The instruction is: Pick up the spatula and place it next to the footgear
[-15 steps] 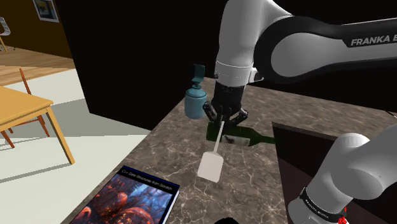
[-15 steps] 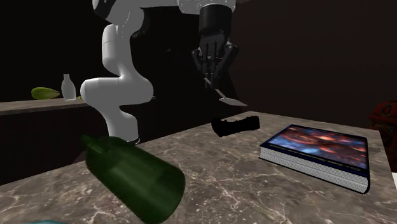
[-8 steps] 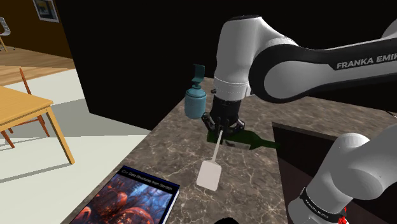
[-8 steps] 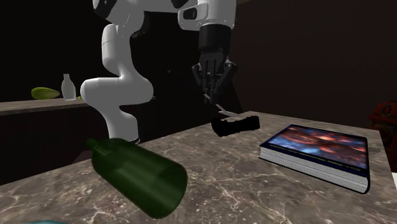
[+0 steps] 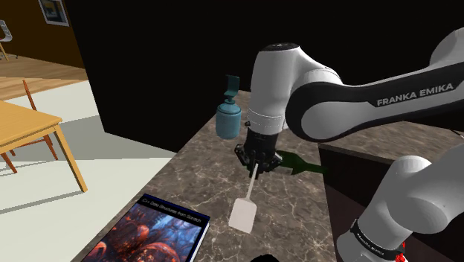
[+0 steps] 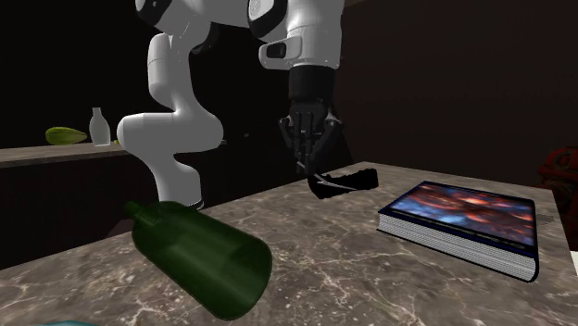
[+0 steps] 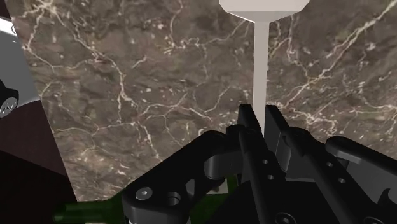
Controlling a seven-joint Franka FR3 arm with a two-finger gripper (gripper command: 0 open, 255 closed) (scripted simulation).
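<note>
moved: arm lower than a second ago, spatula point(image 5: 243, 213) carried down toward the counter point(image 5: 195, 175) | jaws: clamped on the spatula's thin handle, blade pointing down at the marble | spatula: in the second exterior view its blade overlaps the black shoe point(image 6: 350, 180) | nearby: green bottle point(image 5: 299, 163) lying down, book point(image 5: 165, 235)

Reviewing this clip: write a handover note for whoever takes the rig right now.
Gripper: shut on the handle of the white spatula, blade hanging down.
Things: the spatula hangs low over the marble counter. The black footgear lies close behind it in the second exterior view, near the book.
Done: pickup; the spatula is already near the footgear.
Left: lower it onto the counter beside the footgear, open the fingers, lift away.
</note>
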